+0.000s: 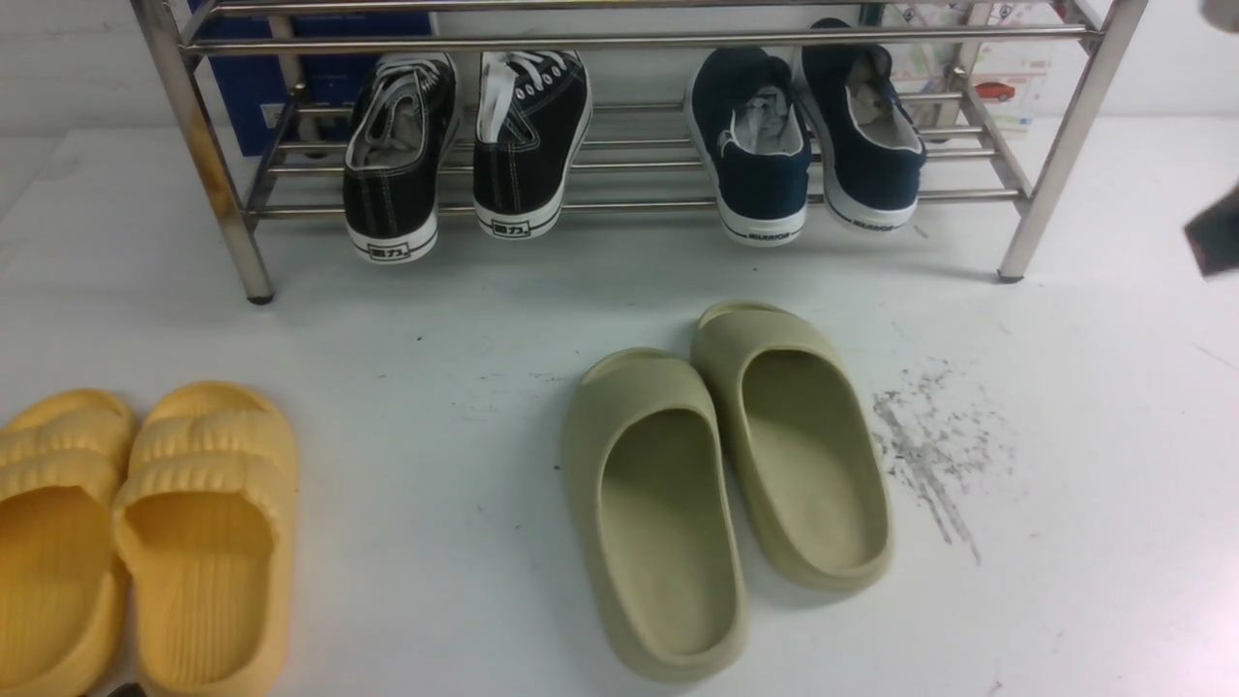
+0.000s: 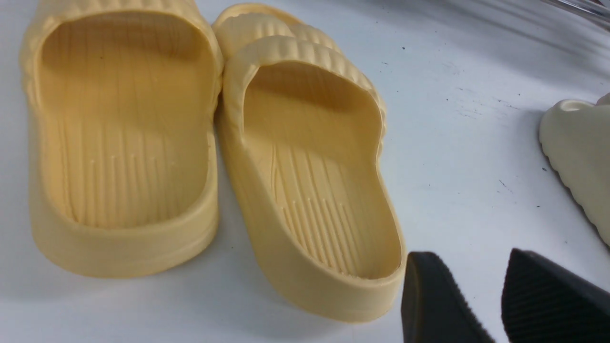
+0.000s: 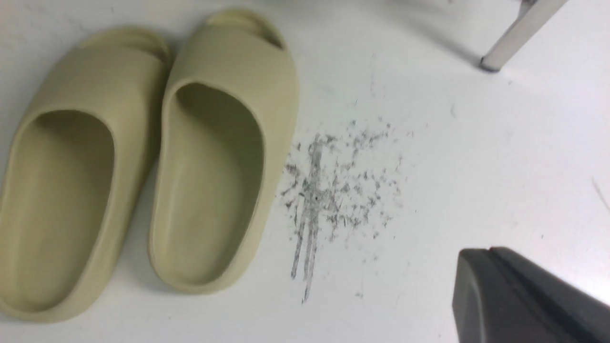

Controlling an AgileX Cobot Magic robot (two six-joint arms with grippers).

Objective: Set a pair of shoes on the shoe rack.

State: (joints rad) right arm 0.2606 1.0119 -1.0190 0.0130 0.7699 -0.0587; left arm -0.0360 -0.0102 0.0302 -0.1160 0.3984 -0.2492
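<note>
Rack (image 1: 1070, 136): metal, stands at the far side of the white floor (image 1: 465, 348). One foot of it shows in the right wrist view (image 3: 517, 35).
On rack, lower shelf: black sneakers (image 1: 465, 145) to the left, navy sneakers (image 1: 803, 136) to the right, heels toward the camera, hanging over the front rail.
Green slides (image 1: 726, 474): a pair, on the floor in front of the rack, near the middle and a little right. The two touch side by side, toes toward the rack. Also clear in the right wrist view (image 3: 138, 162); one edge shows in the left wrist view (image 2: 579, 152).
Yellow slides (image 1: 135, 532): a pair, ribbed, on the floor at the near left, side by side and touching. The leftmost one is cut by the frame edge. They fill the left wrist view (image 2: 214, 152).
Scuffs (image 1: 929, 445): grey scratch marks on the floor just right of the green slides; also in the right wrist view (image 3: 329, 190).
Left gripper (image 2: 495, 305): two dark fingers (image 2: 438, 305) with a gap between them, holding nothing, over the floor just beside the heel of a yellow slide.
Right gripper: its dark fingers (image 3: 519, 300) show together in its wrist view, over bare floor beyond the scuffs; the jaws are shut. A dark blurred piece (image 1: 1215, 232) at the right edge of the front view, identity unclear.
</note>
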